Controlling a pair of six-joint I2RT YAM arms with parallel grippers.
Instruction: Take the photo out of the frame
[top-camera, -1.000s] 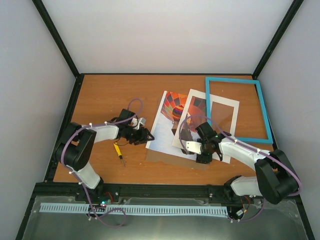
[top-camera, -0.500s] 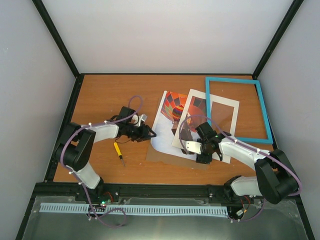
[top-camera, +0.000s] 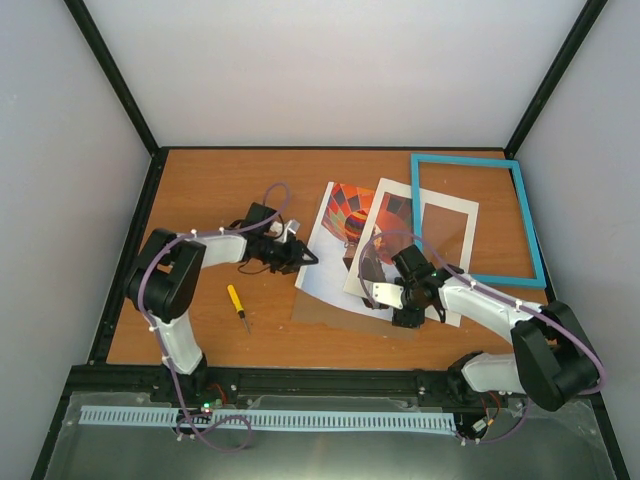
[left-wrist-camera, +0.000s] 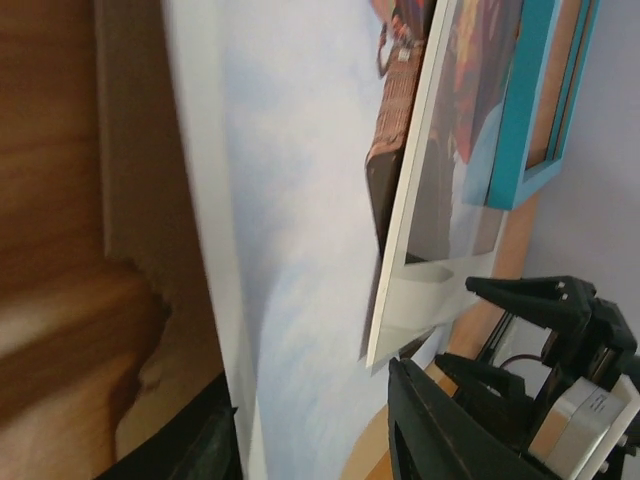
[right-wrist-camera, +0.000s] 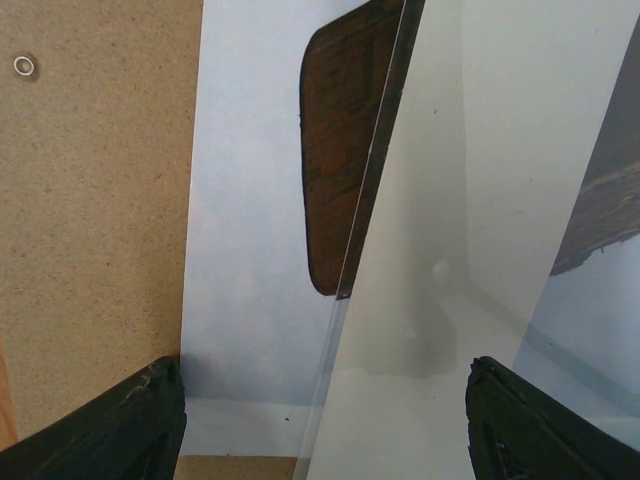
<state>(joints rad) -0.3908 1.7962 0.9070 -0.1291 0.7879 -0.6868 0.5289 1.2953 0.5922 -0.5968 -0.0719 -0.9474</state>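
Note:
The photo (top-camera: 328, 268), a hot-air balloon print, lies mid-table on a brown backing board (top-camera: 335, 318), with a white mat (top-camera: 455, 215) across its right part. The turquoise frame (top-camera: 530, 225) lies flat at the back right, its left side across the mat. My left gripper (top-camera: 305, 258) is at the photo's left edge. In the left wrist view the photo (left-wrist-camera: 300, 250) runs between the two fingers, and my left gripper (left-wrist-camera: 320, 450) still shows a gap, so it is open. My right gripper (top-camera: 408, 305) hovers open over the photo's near edge (right-wrist-camera: 250, 250) and a clear sheet (right-wrist-camera: 430, 330).
A yellow-handled screwdriver (top-camera: 236, 303) lies on the wood left of the backing board. Black rails edge the table, with pale walls behind them. The mat (left-wrist-camera: 400, 290) stands slightly raised above the photo in the left wrist view, with the frame (left-wrist-camera: 520, 120) beyond it.
My left gripper has slid toward the back, along the photo's left edge, and its jaws have narrowed. The right arm and the photo have not moved.

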